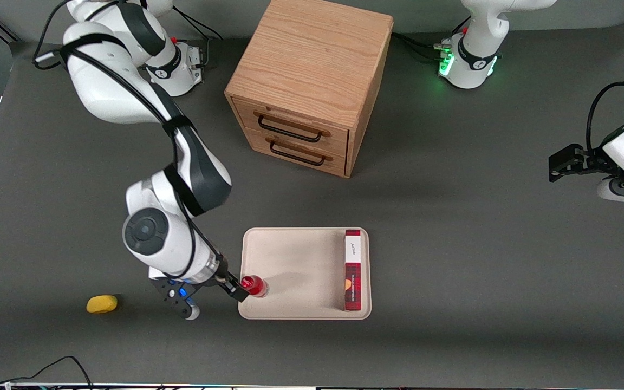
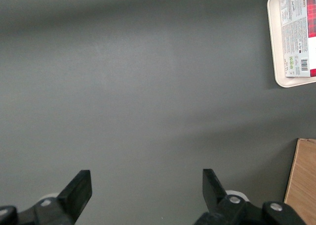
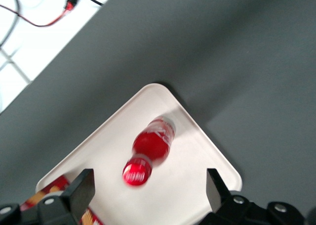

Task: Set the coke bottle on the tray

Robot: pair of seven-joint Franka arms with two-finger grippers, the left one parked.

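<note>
The coke bottle (image 1: 254,285), small and glossy red with a red cap, stands upright on the cream-beige tray (image 1: 296,260), in the tray's corner nearest the front camera toward the working arm's end. In the right wrist view the bottle (image 3: 150,148) stands free on the tray (image 3: 197,151), ahead of the gap between my fingers. My right gripper (image 1: 217,299) (image 3: 148,195) is open and empty, well above the bottle and not touching it.
A long red plaid box (image 1: 352,270) lies on the tray along its edge toward the parked arm's end; box (image 2: 296,32) and tray (image 2: 276,62) also show in the left wrist view. A yellow oval object (image 1: 101,304) lies toward the working arm's end. A wooden drawer cabinet (image 1: 309,86) stands farther back.
</note>
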